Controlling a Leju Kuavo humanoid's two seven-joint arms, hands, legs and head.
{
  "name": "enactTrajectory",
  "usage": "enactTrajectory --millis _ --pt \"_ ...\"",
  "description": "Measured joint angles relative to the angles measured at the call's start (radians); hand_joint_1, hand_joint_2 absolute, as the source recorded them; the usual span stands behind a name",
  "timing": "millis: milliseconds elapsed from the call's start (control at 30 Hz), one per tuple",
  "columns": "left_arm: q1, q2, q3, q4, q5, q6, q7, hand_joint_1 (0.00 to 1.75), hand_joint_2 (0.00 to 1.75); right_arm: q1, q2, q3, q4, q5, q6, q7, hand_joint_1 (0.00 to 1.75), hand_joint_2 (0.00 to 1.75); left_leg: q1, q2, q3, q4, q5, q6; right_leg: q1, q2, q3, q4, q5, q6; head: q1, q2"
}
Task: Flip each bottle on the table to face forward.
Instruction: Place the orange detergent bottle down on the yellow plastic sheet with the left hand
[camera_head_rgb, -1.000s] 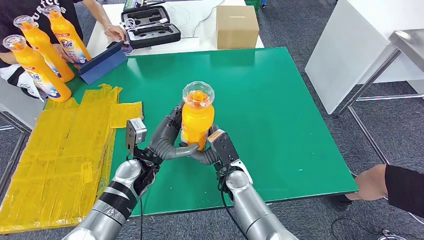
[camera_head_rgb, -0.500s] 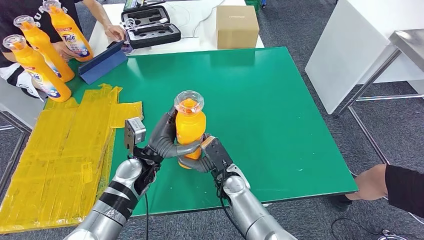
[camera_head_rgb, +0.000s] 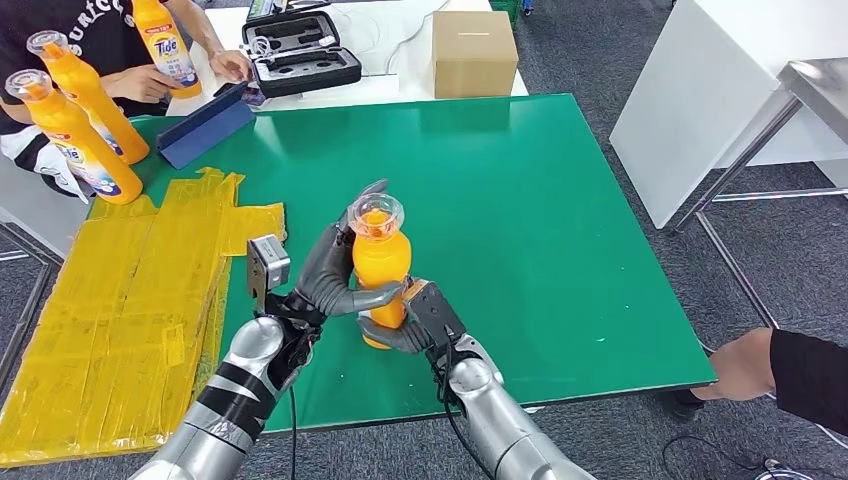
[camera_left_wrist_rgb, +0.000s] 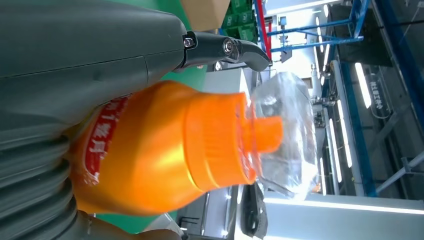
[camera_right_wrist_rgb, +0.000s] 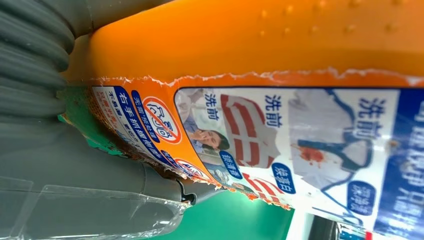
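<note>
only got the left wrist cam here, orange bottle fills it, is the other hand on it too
Observer: Yes. In the head view the right hand grips the lower part of the orange bottle, and the left hand wraps it from the other side.
Operator: is it standing on the table
Observer: It is upright over the green table; the hands are around it and no view clearly shows where its base ends, so contact is unclear.
Operator: any label showing
Observer: The right wrist view shows a printed label with blue and white pictures.
</note>
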Motion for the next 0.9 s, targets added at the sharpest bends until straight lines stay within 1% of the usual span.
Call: enactTrajectory --millis 267,400,567,900 --pt "-0.002 -0.001 -0.030 0.007 -0.032 -0.016 -0.001 0.00 1.75 -0.002 -0.002 -0.001 0.023 0.012 -0.009 0.000 1.75 1.75 0.000 0.000 0.000 0.000 0.000 0.000 0.000 0.000 0.000 0.000 0.000 0.000 0.000 0.000" --pt "-0.007 -0.001 -0.036 0.020 -0.050 -0.011 -0.005 0.00 1.75 -0.002 -0.004 -0.001 0.022 0.028 -0.029 -0.002 1.75 1.75 0.000 0.000 0.000 0.000 0.000 0.000 0.000 0.000 0.000 0.000 0.000 0.000 0.000 0.000" --pt "-0.010 -0.001 -0.035 0.041 -0.059 0.002 -0.009 0.00 1.75 -0.001 -0.008 0.004 -0.010 0.065 -0.059 0.004 1.75 1.75 0.000 0.000 0.000 0.000 0.000 0.000 0.000 0.000 0.000 0.000 0.000 0.000 0.000 0.000" --pt "-0.023 -0.001 -0.034 0.059 -0.061 0.008 -0.015 0.00 1.75 0.004 -0.013 0.016 -0.055 0.080 -0.065 0.018 1.75 1.75 0.000 0.000 0.000 0.000 0.000 0.000 0.000 0.000 0.000 0.000 0.000 0.000 0.000 0.000"
